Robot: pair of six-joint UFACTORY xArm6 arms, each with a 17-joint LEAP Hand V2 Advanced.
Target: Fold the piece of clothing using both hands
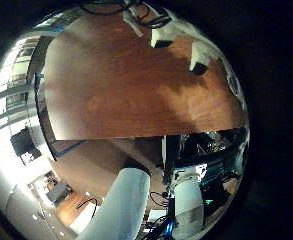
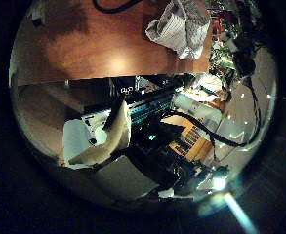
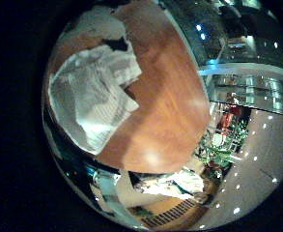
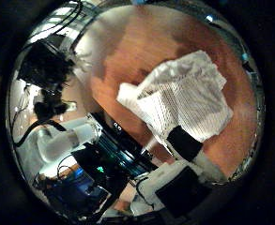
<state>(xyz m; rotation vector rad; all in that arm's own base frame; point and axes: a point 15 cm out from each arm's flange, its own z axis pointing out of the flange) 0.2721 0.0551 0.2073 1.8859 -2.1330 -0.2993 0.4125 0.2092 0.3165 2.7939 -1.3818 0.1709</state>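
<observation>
The striped garment (image 3: 93, 92) lay in a rumpled heap on the wooden table (image 3: 170, 97), bunched and overlapping itself, with nothing folded yet. It filled much of both right palm views, so it sat close under the right hand (image 4: 189, 155), part of which reached over the cloth's near edge. The pictures did not show whether that hand was released, clenched or already pinching fabric. From the left hand (image 2: 94, 141) the garment was small and far across the table, well apart from that palm. Whether the left hand was slack or closed could not be told either, though nothing appeared to be in it. The left hand's little-finger side saw mostly bare tabletop, with a hand (image 1: 198, 55) at its far edge.

The cloth looked thin, light and limp. It would likely drape and slide on the smooth wood rather than hold a shape, and a pinch in the middle would probably only lift a wad. The better hold seemed to be two separate corners or a hem edge, one per hand, drawn apart to spread it flat first.
</observation>
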